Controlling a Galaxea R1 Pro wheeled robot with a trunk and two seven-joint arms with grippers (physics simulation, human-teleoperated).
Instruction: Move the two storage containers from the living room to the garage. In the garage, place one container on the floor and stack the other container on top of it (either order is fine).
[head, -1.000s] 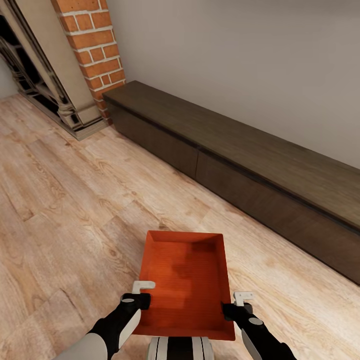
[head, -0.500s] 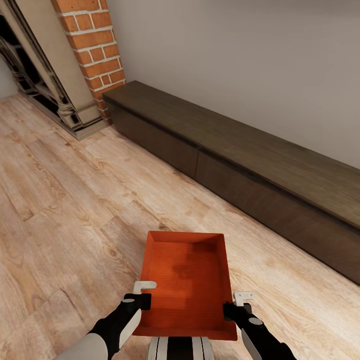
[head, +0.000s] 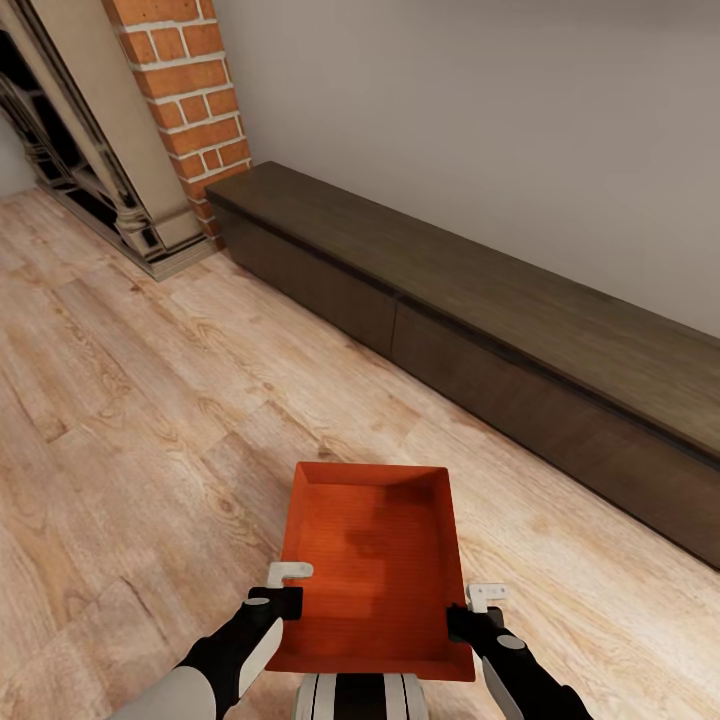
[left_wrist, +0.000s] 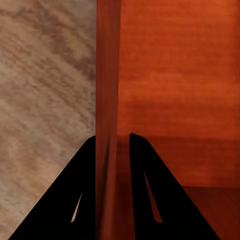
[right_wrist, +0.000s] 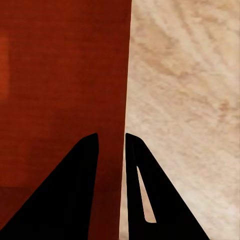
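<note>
Head view: we carry one orange-red storage container (head: 372, 565) low before our trunk, above the wood floor (head: 130, 450), long axis toward the dark bench (head: 520, 340). Left gripper (head: 282, 590) and right gripper (head: 470, 610) flank it equally. Left wrist view: fingers (left_wrist: 145, 190) clamp its wall. Right wrist view: fingers (right_wrist: 135, 185) pinch the opposite wall.

light: even, bright, soft | shadows: faint, inside storage container (head: 372, 560) | glare: none | focus: sharp, wrist views coarse-textured
</note>
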